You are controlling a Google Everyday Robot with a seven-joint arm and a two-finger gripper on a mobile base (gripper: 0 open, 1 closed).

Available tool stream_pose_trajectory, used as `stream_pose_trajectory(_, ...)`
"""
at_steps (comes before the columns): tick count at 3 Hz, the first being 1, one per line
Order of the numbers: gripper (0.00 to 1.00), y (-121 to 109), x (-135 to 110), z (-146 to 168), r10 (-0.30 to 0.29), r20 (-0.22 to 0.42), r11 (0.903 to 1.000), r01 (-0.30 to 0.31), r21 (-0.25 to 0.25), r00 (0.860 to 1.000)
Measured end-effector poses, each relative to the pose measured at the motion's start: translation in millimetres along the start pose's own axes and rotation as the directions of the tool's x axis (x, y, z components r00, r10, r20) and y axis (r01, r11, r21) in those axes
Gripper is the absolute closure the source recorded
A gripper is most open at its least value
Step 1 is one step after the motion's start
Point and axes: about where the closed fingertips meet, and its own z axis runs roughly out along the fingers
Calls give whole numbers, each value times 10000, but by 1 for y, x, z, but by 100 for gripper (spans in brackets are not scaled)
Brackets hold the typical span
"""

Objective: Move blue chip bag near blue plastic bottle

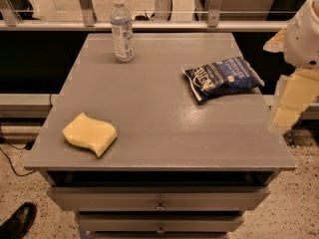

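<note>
End effector [290, 101] beside table [159, 126] edge, grip unclear; crinkly blue chip bag [223, 76] apart from ribbed blue plastic bottle [121, 31].

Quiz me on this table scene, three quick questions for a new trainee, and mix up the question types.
1. True or false: the blue chip bag lies on the gray table, well apart from the blue plastic bottle.
2. Multiple choice: where is the gripper?
A) directly above the bottle
B) by the table's right edge, near the bag
C) resting on the table's front edge
3. Fill in: the bottle stands ____, with its white cap on top.

Key: 1 true; 2 B; 3 upright.
</note>
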Motion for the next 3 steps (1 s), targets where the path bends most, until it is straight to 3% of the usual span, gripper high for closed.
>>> stream_pose_trajectory(2,0,-13,4,12,-43,264,9997,36,247,9996)
stream_pose_trajectory(3,0,-46,15,37,-5,823,9977,-51,674,9966)
